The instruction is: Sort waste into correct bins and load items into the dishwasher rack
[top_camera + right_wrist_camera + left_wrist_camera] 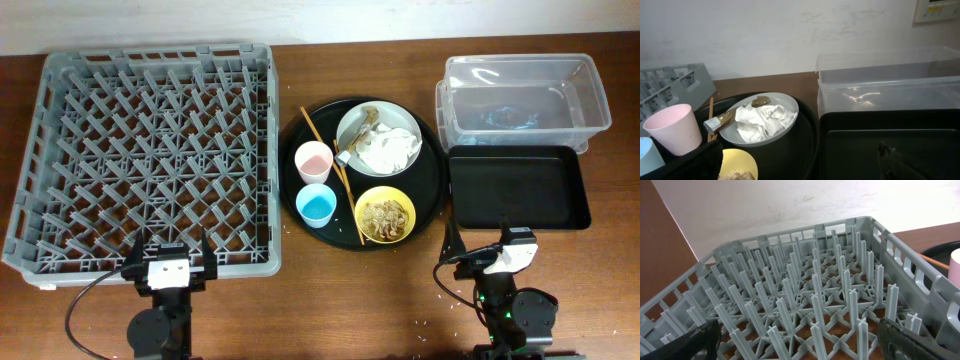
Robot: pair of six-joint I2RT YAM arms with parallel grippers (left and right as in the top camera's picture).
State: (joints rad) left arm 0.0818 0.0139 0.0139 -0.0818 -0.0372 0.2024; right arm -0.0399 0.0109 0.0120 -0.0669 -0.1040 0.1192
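Observation:
The grey dishwasher rack (pixel 150 55) fills the table's left. Beside it, a round black tray (pixel 425 185) holds a pale plate (pixel 352 128) with a crumpled white napkin (pixel 388 150) and a gold-brown wrapper (pixel 722 119), a pink cup (pixel 313 160), a blue cup (pixel 317 205), a yellow bowl (pixel 385 213) of beige scraps and two chopsticks (pixel 335 170). A clear tub (pixel 595 95) and a shallow black rectangular tray (pixel 518 188) sit at the right. My left gripper (pixel 170 258) is open at the rack's near edge. My right gripper (pixel 483 246) is open near the black tray's front, holding nothing.
A pale wall runs along the table's far edge. Small white crumbs (pixel 445 305) lie on the brown wood near my right arm. Cables trail from both grippers back along the arms.

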